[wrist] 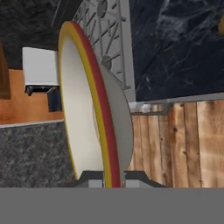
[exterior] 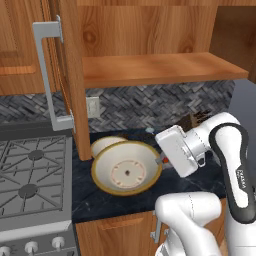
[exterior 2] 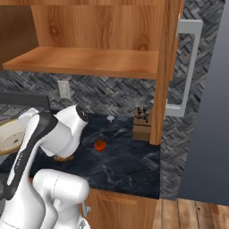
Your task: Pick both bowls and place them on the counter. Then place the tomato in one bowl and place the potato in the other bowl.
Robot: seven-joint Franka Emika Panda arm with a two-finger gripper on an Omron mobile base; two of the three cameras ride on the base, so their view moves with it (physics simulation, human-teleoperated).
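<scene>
The gripper [wrist: 107, 177] is clenched on the rim of a bowl [exterior: 127, 168] — in the hand view the rim runs edge-on up from between the two fingertips, cream inside on one side, grey outside on the other. From the left base view this held bowl is tilted, its cream inside and centre ring facing the camera, with nothing in it; it hangs over the counter [exterior: 197, 182] just right of the stove [exterior: 32, 175]. A second bowl [exterior: 104, 144] sits behind it, closer to the cabinet side panel, partly hidden by the held one; what shows of its inside is bare. In the right base view the tomato [exterior 2: 100, 145] lies on the counter, well right of the stove and clear of both bowls, left of the knife block [exterior 2: 142, 123]. A small tan-brown thing pokes out under the arm's wrist, left of the tomato — probably the potato [exterior 2: 62, 157], though most of it is hidden. The wooden shelf [exterior: 160, 67] hangs above the counter.
</scene>
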